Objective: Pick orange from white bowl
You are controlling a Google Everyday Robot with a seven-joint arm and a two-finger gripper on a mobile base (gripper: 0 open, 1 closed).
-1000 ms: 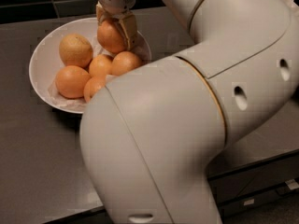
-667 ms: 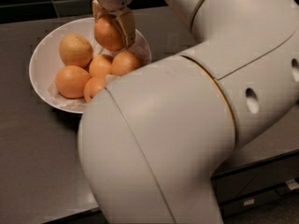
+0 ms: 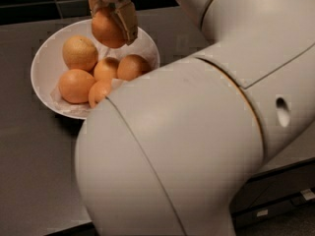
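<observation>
A dark countertop [image 3: 29, 151] carries the white bowl [image 3: 42, 77]; above it the tool [image 3: 113, 26] grips the orange [image 3: 105, 31].

The bowl [image 3: 40, 65] sits on the table [image 3: 29, 171], at the left. Five more oranges [image 3: 75, 86] lie in it, close together. The gripper [image 3: 112, 24] is over the back of the bowl, one finger on each side of the orange [image 3: 105, 34]. The arm [image 3: 197, 146] is in front, hiding the bowl's right edge.

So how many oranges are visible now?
6. One orange is held in the hand, over the bowl's far side. Five lie in the bowl: pale one back left, left one, middle one, right one, front one beside the arm, which may hide more.
</observation>
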